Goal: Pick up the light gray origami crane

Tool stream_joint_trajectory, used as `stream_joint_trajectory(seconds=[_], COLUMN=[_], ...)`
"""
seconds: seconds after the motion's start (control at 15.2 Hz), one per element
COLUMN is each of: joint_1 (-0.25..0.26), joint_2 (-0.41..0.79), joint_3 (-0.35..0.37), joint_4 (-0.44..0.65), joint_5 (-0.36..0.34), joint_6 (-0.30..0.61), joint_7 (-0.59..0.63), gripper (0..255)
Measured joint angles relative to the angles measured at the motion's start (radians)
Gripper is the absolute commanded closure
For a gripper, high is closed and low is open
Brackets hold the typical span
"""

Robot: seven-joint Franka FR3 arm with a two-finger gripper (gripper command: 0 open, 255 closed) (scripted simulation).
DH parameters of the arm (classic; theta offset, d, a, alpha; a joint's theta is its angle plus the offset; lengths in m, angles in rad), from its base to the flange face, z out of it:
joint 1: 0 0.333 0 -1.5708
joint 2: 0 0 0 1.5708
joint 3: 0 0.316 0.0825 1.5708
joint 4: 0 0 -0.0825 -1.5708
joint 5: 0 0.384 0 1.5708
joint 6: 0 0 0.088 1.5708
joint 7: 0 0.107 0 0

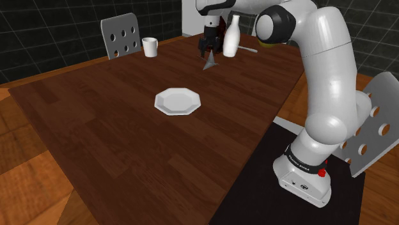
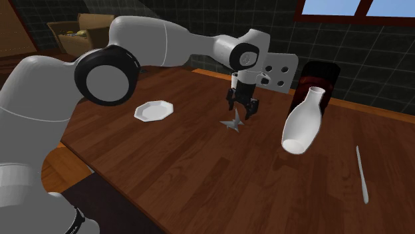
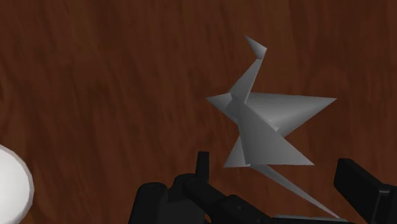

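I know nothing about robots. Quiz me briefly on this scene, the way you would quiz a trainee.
1. True or false: the gripper stands open over the grey paper crane.
2. The white plate has which outline? A) round B) eight-sided C) square
3. Fill in: the crane rests on a dark ____ table.
Key: 1 true; 2 B; 3 wooden.

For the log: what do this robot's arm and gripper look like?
The arm is built of glossy white, rounded segments with dark round joint caps. Near its foot sit a black band with small light lettering and a small red button. The two-finger gripper is all black and blocky.
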Motion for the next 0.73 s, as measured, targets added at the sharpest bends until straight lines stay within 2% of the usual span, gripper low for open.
stream_joint_trajectory(seconds=[0.2,0.26,0.73], joint_1=[0.001,0.002,0.002], joint_2=[0.004,0.005,0.005], joint_3=[0.0,0.001,0.001], joint_4=[-0.033,-0.037,-0.042], joint_5=[0.002,0.002,0.002], joint_6=[0.036,0.041,0.048], joint_7=[-0.005,-0.005,-0.005], gripper=[0,255,255])
